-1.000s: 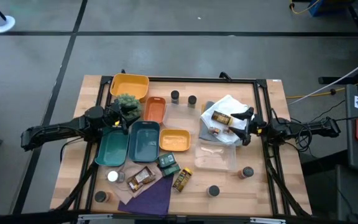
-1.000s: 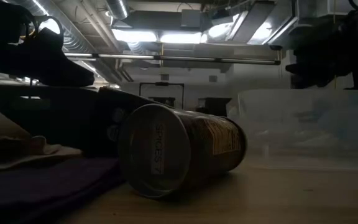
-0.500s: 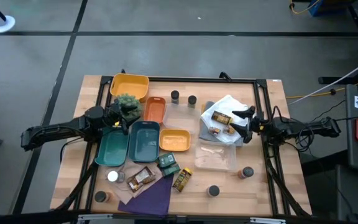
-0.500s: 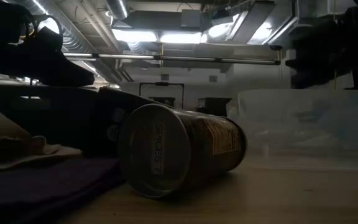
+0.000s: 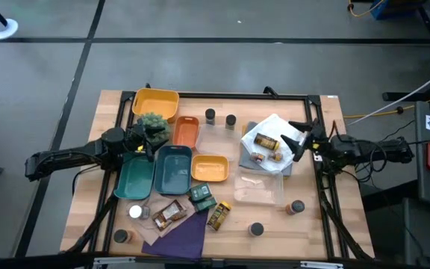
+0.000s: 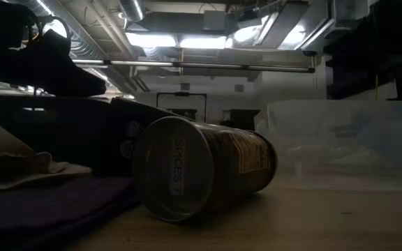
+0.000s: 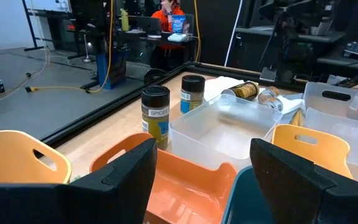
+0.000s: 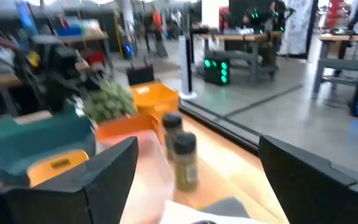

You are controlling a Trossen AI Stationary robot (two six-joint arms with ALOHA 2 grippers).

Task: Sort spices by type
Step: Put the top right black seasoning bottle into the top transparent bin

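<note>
Right gripper (image 5: 298,139) agape beside jars (image 5: 266,142).

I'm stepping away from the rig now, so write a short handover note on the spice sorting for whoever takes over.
Right pincer: open, empty, at the right edge of the white cloth.
Left pincer: open, empty, waiting by the green plant over the trays.
Spice jars: two upright at the back, two lying on the cloth, others loose along the front.
Done: no jar in any coloured tray.
Left: nearly all of the sorting.
</note>
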